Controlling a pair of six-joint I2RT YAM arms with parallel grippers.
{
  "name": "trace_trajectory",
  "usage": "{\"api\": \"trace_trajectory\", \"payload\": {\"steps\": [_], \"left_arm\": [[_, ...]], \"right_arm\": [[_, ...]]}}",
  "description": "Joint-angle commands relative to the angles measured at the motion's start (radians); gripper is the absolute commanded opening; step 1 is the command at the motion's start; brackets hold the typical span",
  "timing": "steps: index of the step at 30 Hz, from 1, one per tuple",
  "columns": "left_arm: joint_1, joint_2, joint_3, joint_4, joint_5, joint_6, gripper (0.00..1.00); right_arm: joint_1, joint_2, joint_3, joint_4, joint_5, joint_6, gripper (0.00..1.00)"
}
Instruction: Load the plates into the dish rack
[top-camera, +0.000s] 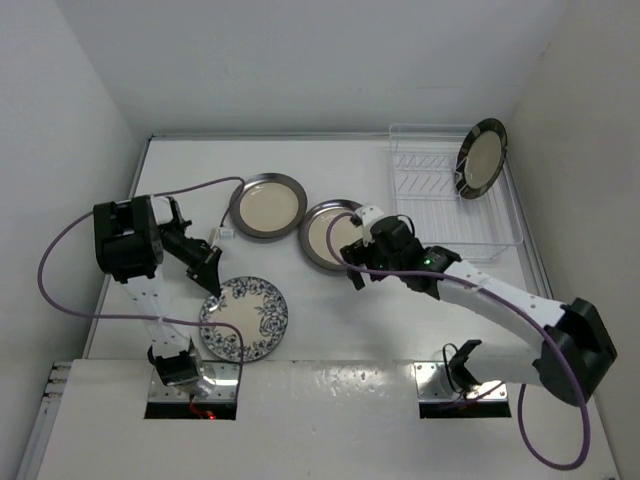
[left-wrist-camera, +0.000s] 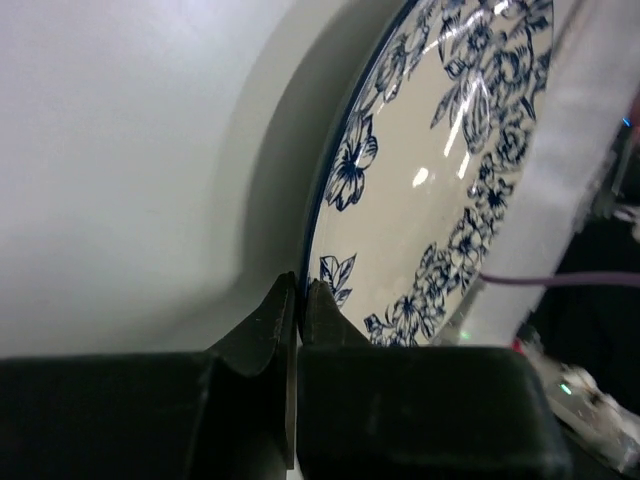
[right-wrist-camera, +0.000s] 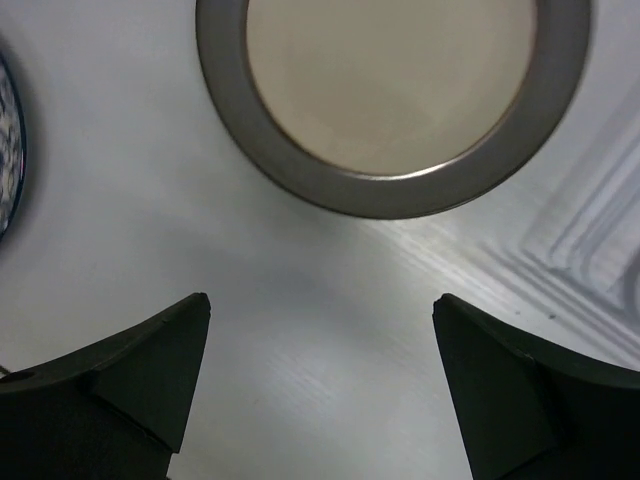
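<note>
Left hand (left-wrist-camera: 302, 295) pinched shut on floral plate (left-wrist-camera: 440, 170) rim, lower left of top view. Right hand (right-wrist-camera: 320, 330) wide open, empty, over surface (right-wrist-camera: 120, 200) beside grey plate (right-wrist-camera: 390, 80). Checked plate (top-camera: 481, 158) upright in rack (top-camera: 440, 215), upper right.

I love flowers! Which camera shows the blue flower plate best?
The left wrist view: the flower plate is close up, petals and leaves clear, though part is cut off. The top view shows it whole but small. The right wrist view shows only a sliver of its edge.
</note>
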Motion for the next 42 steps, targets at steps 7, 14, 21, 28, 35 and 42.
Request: {"api": "trace_trajectory", "payload": {"steps": [7, 14, 21, 28, 35, 42], "left_arm": [[0.01, -0.27, 0.081, 0.255, 0.268, -0.105, 0.0], [-0.01, -0.317, 0.12, 0.237, 0.365, -0.123, 0.0], [-0.029, -0.313, 0.201, 0.056, 0.487, -0.001, 0.0], [-0.029, -0.293, 0.233, -0.004, 0.556, 0.031, 0.0], [-0.049, -0.311, 0.294, -0.004, 0.625, -0.005, 0.0], [-0.069, -0.293, 0.414, -0.004, 0.684, -0.059, 0.0]], "right_arm": [[0.037, 0.158, -0.034, 0.337, -0.335, 0.133, 0.88], [0.025, 0.365, 0.038, 0.608, -0.479, 0.241, 0.88], [-0.058, 0.518, 0.004, 0.946, -0.58, 0.374, 0.89], [-0.038, 0.629, 0.113, 1.014, -0.638, 0.393, 0.88], [-0.042, 0.707, 0.197, 1.024, -0.658, 0.417, 0.84], [-0.059, 0.644, 0.188, 1.025, -0.666, 0.417, 0.66]]}}
